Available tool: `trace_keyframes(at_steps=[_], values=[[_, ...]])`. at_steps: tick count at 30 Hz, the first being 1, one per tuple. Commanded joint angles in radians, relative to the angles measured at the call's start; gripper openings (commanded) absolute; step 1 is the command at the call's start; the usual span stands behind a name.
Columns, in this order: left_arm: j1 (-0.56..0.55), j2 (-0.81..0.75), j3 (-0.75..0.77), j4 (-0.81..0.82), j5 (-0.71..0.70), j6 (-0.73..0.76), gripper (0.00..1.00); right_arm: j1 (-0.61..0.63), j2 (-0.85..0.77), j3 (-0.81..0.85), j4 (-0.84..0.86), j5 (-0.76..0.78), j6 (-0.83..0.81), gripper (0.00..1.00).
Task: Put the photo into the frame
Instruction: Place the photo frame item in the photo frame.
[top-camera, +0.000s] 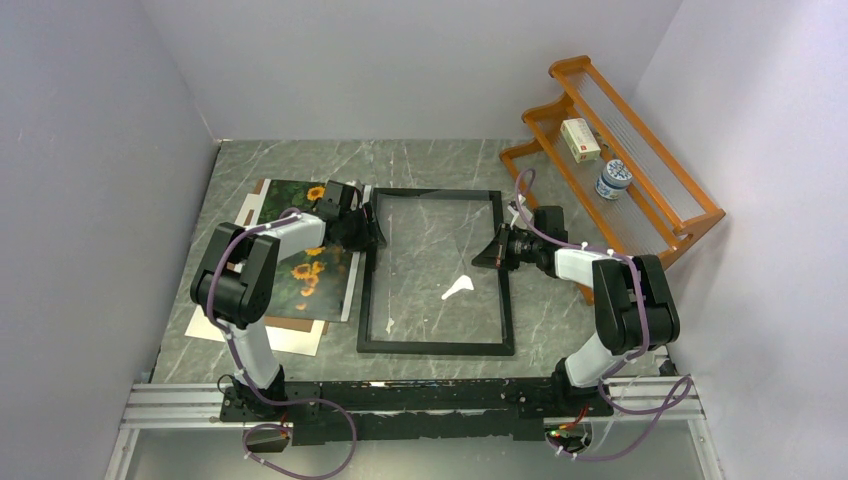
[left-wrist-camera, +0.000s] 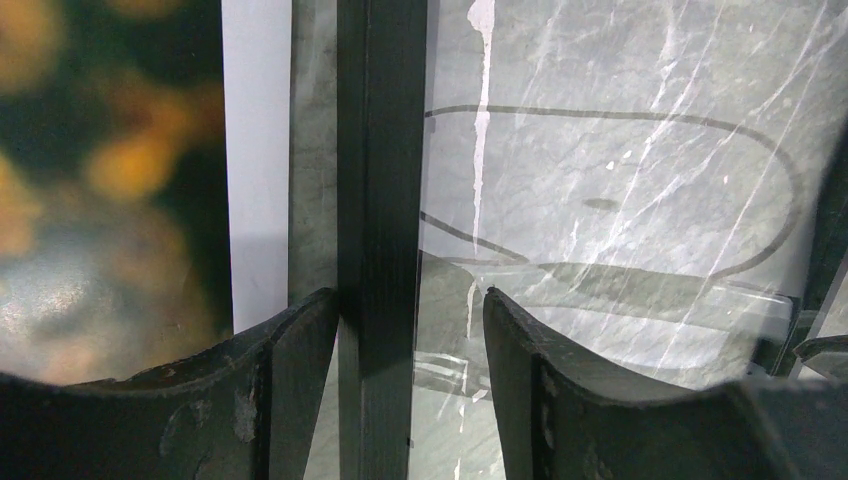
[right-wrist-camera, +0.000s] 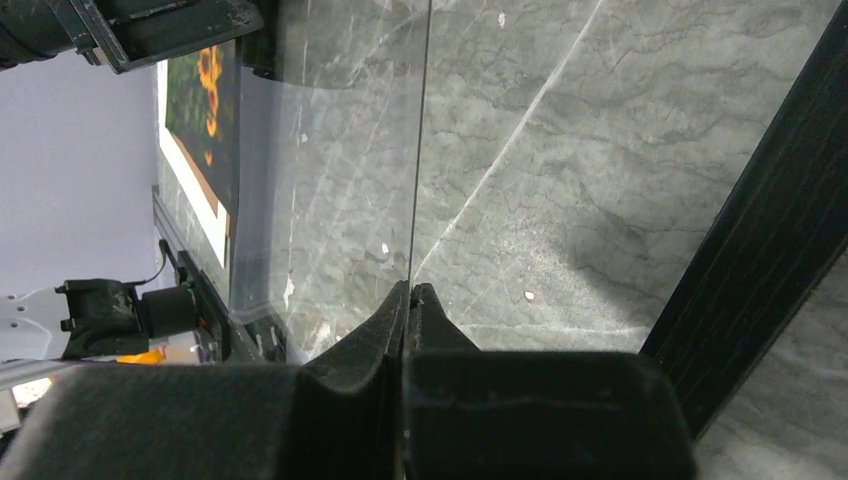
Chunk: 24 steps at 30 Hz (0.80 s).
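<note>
Black fingers of the left gripper stand partly apart astride the left rail of the frame, the outer finger against the rail and the inner one over the glazing, gripping nothing. The frame lies flat in the middle of the marble table. At its right side the right gripper is pressed closed on the thin edge of the clear pane. The photo, sunflowers up, lies just left of the frame on a white mat, partly under the left arm. Well apart at the far right, an orange wooden rack carries a small box and a blue-and-white jar.
</note>
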Motion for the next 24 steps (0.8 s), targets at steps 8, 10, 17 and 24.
trace_keyframes(at_steps=[8,10,17,24], values=[[-0.006,0.092,-0.026,-0.107,-0.069,0.016,0.64,0.003,-0.030,0.017,-0.015,0.052,-0.053,0.00],[-0.006,0.093,-0.026,-0.107,-0.071,0.015,0.64,0.004,-0.032,0.014,-0.009,0.047,-0.052,0.00],[-0.006,0.098,-0.026,-0.108,-0.073,0.012,0.62,0.010,-0.022,0.013,0.013,0.019,-0.039,0.00],[-0.006,0.095,-0.026,-0.111,-0.078,0.006,0.61,0.019,-0.029,-0.004,0.031,0.016,0.009,0.00]])
